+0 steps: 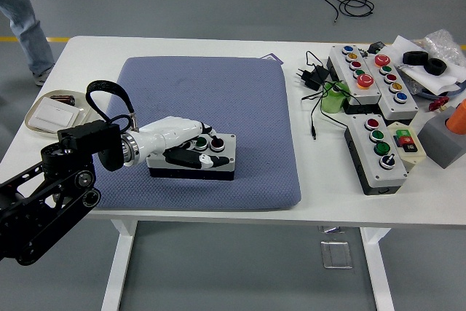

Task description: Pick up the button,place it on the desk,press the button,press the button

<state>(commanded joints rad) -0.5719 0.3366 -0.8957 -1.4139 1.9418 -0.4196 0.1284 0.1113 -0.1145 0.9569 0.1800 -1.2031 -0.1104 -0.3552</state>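
Note:
A grey button box (224,158) with a black base lies on the blue pad (218,92), near the pad's front edge. Its green button (200,143) and dark red button (218,143) show on top. My left hand (191,145), white with black fingers, lies over the box's left half. The fingers are stretched out across the top by the green button and the thumb runs along the front face. The hand holds nothing. The right arm is out of the picture.
A small tray (52,112) sits at the table's left edge beside my left arm. At the right stand three more button boxes (364,71) (378,152), a charger with cables (313,78) and a grey block (445,136). A person's leg (22,12) shows top left.

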